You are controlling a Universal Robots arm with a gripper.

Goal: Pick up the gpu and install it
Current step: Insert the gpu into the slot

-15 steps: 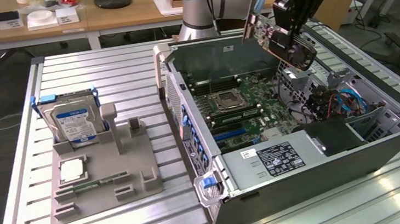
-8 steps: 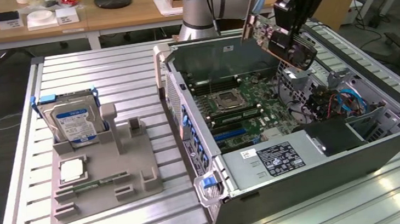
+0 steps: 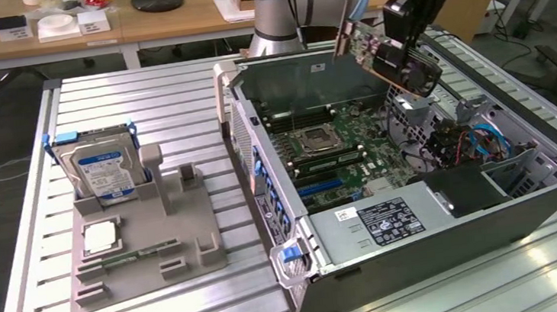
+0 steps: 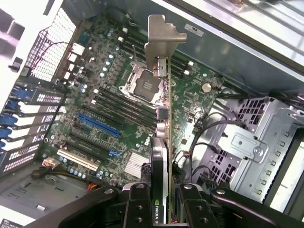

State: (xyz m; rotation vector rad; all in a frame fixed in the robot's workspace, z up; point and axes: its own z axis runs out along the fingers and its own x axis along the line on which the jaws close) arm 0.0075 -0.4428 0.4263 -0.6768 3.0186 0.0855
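Gripper (image 3: 410, 32) pinches the gpu (image 3: 368, 46) w/ jaws clamped on both faces. Card hangs tilted in air at the far right of the exterior view, over the open PC case (image 3: 528, 205) and above the motherboard (image 3: 349, 138). Bracket end is left free, prob. to keep seating unobstructed.

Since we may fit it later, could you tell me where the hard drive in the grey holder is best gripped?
Probably at its exposed top end, from above, jaws across the two broad faces: the hard drive stands upright in the grey holder, its lower part sunk in the slot, blue rails on its sides.
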